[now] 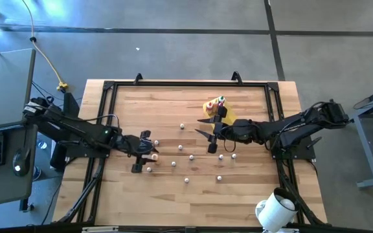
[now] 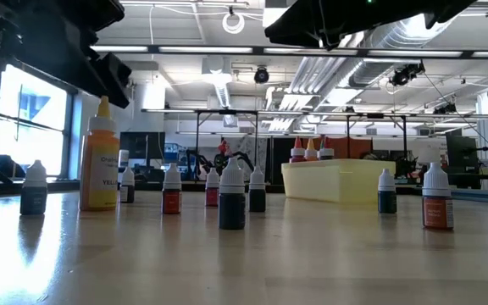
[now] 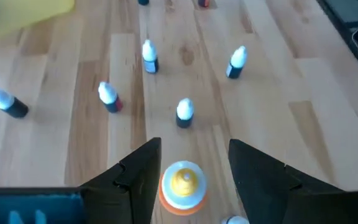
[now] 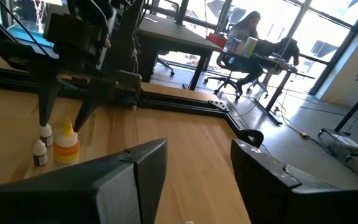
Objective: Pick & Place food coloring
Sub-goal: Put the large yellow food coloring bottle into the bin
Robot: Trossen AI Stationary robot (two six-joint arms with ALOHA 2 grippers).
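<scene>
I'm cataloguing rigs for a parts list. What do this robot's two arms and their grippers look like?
Both arms are black, built of jointed segments mounted on a black frame at the table's sides. The left gripper and right gripper each end in two dark, flat, wedge-shaped fingers tapering to a point. No markings are legible on the arms, and loose black cables show along them.

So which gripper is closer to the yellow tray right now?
Right. The right gripper hangs beside the yellow tray, fingers open; the left gripper is farther off, over an orange-capped bottle.

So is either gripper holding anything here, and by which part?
Nothing is held. The left gripper stands open around an orange-capped bottle, not gripping; the right gripper is open and empty.
</scene>
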